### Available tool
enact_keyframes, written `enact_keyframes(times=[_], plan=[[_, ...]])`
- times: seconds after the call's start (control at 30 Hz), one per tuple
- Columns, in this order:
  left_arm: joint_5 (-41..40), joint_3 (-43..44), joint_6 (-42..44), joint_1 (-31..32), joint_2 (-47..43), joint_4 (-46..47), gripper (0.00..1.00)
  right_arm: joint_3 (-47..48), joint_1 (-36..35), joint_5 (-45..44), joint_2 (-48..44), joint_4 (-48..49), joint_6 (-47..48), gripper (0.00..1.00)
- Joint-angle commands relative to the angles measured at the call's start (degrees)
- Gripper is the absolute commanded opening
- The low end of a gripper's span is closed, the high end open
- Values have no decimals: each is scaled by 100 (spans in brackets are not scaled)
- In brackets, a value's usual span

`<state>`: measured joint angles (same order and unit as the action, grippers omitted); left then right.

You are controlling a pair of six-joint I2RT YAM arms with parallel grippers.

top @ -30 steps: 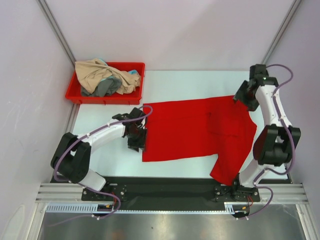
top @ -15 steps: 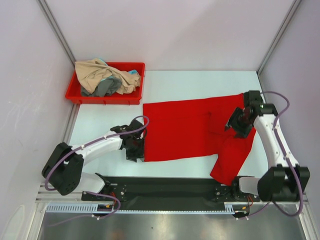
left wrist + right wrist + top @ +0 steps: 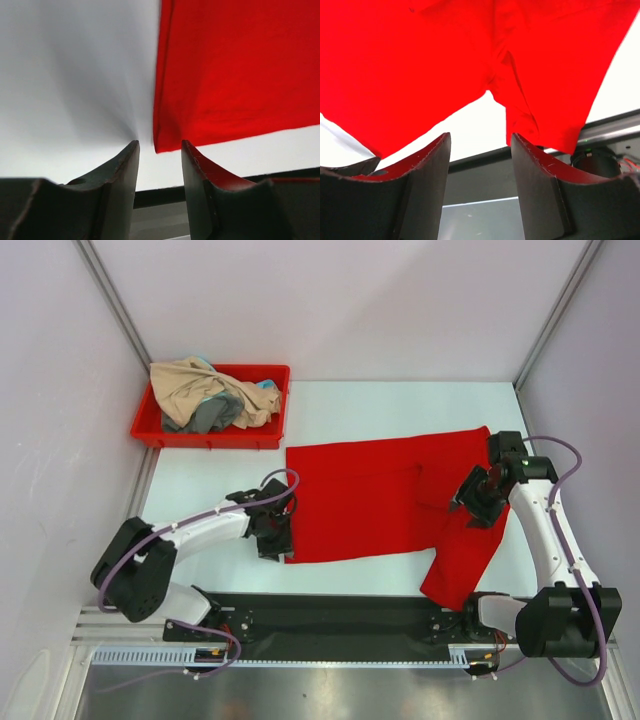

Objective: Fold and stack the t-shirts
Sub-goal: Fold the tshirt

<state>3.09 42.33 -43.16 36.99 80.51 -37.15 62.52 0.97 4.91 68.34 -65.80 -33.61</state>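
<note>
Now, red t-shirt (image 3: 375,498) flat between tools, left tool (image 3: 159,150) open at its corner, right tool (image 3: 480,141) open above sleeve.

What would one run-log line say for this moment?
red t-shirt: flat, sleeve overhanging near edge | left gripper: open at its corner | right gripper: open above | other shirts: in tray
</note>
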Motion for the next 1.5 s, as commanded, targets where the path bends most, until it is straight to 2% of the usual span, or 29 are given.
enact_keyframes(times=[0.0,0.1,0.2,0.33,0.5,0.67,0.87,1.1,1.23,1.47], plan=[[-28,30,-237,1,254,163,44,252,34,-314,-57,-213,-277,57],[103,-49,-263,1,474,313,39,190,104,-788,22,-336,-462,57],[174,-32,-263,1,641,392,17,-46,324,-921,48,-346,-541,55],[8,275,-185,-8,554,305,0,-468,982,-948,-197,-127,-752,48],[-160,917,201,-8,720,33,1,-855,1511,-1368,-5,59,-726,34],[-134,1559,570,-8,992,-73,0,-1259,1889,-1256,206,85,-761,32],[130,1832,773,-8,1221,145,0,-1874,2100,-1361,215,242,-823,38],[508,1981,914,-17,1441,225,0,-1997,2100,-1353,839,558,-1069,53],[552,2069,1020,-96,1485,260,0,-2191,2039,-1229,1146,1121,-1420,55],[666,2174,1073,-394,1625,269,0,-2437,1969,-1326,1077,1253,-1885,54]])
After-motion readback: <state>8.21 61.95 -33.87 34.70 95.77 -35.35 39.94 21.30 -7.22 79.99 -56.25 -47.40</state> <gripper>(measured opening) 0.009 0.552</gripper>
